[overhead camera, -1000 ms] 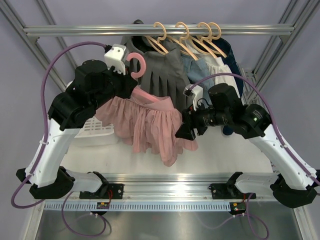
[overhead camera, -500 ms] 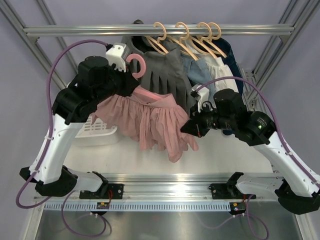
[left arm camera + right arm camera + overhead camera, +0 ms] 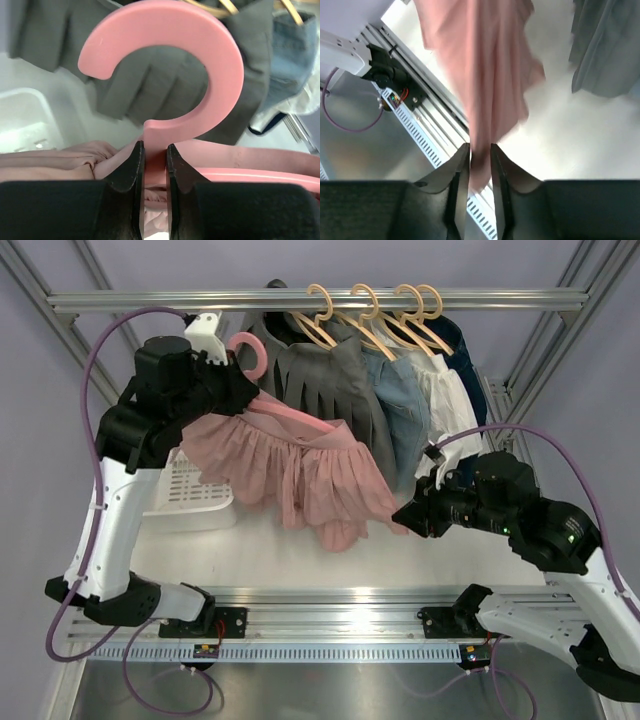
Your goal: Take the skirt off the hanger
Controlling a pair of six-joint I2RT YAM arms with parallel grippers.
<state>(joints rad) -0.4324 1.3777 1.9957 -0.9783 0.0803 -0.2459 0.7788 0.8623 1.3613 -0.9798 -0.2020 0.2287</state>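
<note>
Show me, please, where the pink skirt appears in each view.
Top external: skirt at centre, on the hanger.
Left wrist: skirt bottom left, behind the left claw.
Right wrist: skirt upper centre, reaching down into the right claw.
Shared landmark: the grey garment beside it.

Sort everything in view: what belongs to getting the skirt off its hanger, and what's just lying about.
Job: pink skirt, pink hanger, left tool, right tool.
Just there: grey skirt, denim garment, white garment, wooden hangers, white basket, rail.
</note>
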